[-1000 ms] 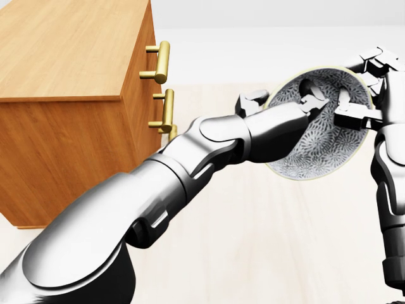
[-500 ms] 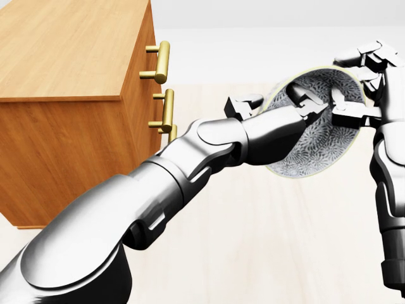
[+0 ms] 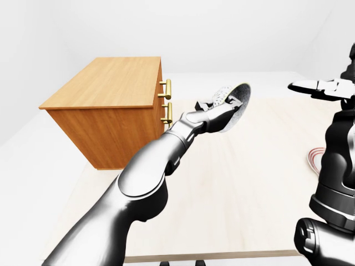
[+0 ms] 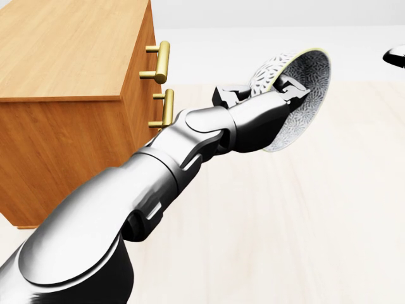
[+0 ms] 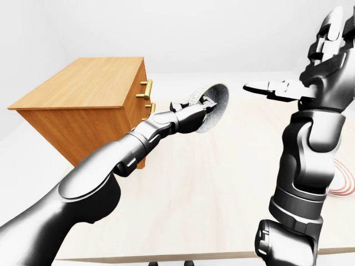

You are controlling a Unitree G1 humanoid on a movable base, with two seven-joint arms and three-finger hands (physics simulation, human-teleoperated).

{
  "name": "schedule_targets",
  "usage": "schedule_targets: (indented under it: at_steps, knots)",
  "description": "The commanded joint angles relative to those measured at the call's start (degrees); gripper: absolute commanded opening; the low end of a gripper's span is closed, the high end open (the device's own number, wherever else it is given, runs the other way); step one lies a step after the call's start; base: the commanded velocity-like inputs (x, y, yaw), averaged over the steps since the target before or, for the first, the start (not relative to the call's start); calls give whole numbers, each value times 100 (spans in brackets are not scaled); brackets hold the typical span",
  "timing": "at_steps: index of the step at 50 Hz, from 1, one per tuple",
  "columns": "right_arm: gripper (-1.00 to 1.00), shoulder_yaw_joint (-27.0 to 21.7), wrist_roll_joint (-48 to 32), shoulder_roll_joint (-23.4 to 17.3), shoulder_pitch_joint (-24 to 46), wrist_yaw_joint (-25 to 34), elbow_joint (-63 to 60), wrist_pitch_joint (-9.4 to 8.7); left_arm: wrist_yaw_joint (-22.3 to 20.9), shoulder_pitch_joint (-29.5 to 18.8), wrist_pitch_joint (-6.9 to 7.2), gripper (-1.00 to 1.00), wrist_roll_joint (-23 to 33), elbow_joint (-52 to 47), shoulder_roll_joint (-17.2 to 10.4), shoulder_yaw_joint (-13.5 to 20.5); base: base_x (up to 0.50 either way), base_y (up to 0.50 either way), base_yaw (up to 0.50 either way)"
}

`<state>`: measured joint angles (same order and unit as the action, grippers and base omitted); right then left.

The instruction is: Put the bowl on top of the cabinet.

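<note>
A: Wood cabinet (image 4: 63, 57) stands far left, with its brass handles (image 4: 161, 61) facing right.
B: Where's the bowl?
A: Bowl (image 4: 307, 88) is in the air just right of the handles, apart from the cabinet and not on its top. It's tipped on its side with the mouth facing right.
B: What's the left hand doing?
A: Left hand (image 4: 262, 104) is clamped on the bowl's rim. One finger (image 4: 291, 85) hooks inside and another (image 4: 231, 95) sits against the patterned outside. The arm reaches out from near left.
B: And the right hand?
A: Right hand (image 5: 274, 87) is off to the right, well apart from the bowl. Its fingers are stretched flat and it holds nothing.
B: Anything else in view?
A: Pale floor (image 4: 285, 221) is below. A red-and-white striped thing (image 5: 345, 185) lies at the right edge, cut off, so I can't tell what it is.
</note>
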<state>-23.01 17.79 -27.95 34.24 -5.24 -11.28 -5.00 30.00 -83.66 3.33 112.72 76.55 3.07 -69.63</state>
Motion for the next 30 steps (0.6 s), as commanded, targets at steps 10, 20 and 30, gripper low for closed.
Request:
schedule_targets:
  at_steps: [10,20,30]
  knots:
    - [100,223,-141,618,-1350,331,-198,0,0,-377,-182,-100,28,-49,116,389,0,0,0]
    - [100,321,-362,772,-1376,470,-135,0,0,-917,-833,-100,28,-440,104,2155,0,0,0]
    - [100,294,-478,775,-1318,559,105,0,0,-1234,-833,-100,15,-829,-68,4644,0,0,0]
